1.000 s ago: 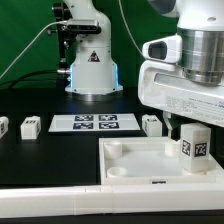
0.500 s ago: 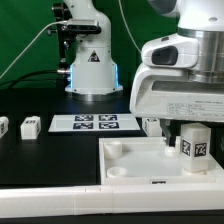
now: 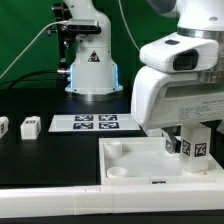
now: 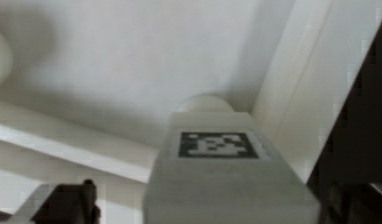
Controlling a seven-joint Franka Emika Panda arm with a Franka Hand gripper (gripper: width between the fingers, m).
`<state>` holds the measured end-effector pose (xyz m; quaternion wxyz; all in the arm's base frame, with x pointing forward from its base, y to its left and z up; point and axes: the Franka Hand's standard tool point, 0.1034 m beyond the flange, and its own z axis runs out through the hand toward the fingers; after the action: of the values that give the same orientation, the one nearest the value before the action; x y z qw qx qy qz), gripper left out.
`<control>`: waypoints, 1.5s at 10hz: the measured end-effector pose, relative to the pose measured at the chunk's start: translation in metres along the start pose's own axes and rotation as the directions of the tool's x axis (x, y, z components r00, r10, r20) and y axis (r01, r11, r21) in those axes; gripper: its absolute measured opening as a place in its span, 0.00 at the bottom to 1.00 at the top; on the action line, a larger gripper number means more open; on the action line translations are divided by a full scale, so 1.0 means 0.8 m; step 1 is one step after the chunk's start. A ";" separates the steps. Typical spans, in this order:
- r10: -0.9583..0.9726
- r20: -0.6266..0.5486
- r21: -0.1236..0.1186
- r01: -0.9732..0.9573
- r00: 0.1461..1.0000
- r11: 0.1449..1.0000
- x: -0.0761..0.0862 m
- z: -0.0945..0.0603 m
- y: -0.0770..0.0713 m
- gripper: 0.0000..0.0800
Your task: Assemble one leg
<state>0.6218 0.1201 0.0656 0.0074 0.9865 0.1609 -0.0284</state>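
Note:
The leg (image 3: 196, 148) is a small white post with a square tag on its face. It stands upright at the corner of the white panel (image 3: 130, 165) on the exterior view's right. My gripper (image 3: 189, 138) hangs straight over it with a finger on each side. In the wrist view the leg (image 4: 223, 170) fills the middle, with its tagged end pointing away, over the panel's corner socket (image 4: 206, 103). The gripper (image 4: 223, 205) looks open. One dark finger (image 4: 67, 203) stands apart from the leg with light showing between. The other finger sits close to the leg.
Two loose legs (image 3: 30, 126) (image 3: 3, 127) lie on the black table at the exterior view's left. The marker board (image 3: 95, 122) lies behind the panel. The arm's base (image 3: 92, 70) stands at the back. A white rail (image 3: 60, 200) runs along the front edge.
My hand has turned in place, and it now covers the loose leg behind the panel. The leg at the panel corner has stayed put.

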 end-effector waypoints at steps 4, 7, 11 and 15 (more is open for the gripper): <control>0.007 0.001 0.001 -0.007 1.000 1.000 0.000 0.000 0.001 0.45; 0.032 0.001 0.001 -0.032 0.999 0.999 0.000 0.000 0.001 0.36; 0.317 0.002 0.004 -0.317 0.948 0.948 0.000 0.000 0.001 0.36; 0.747 -0.014 0.008 -0.747 0.665 0.665 -0.003 0.001 -0.004 0.37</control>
<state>0.6185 0.1221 0.0648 0.0162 0.9661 -0.2571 -0.0150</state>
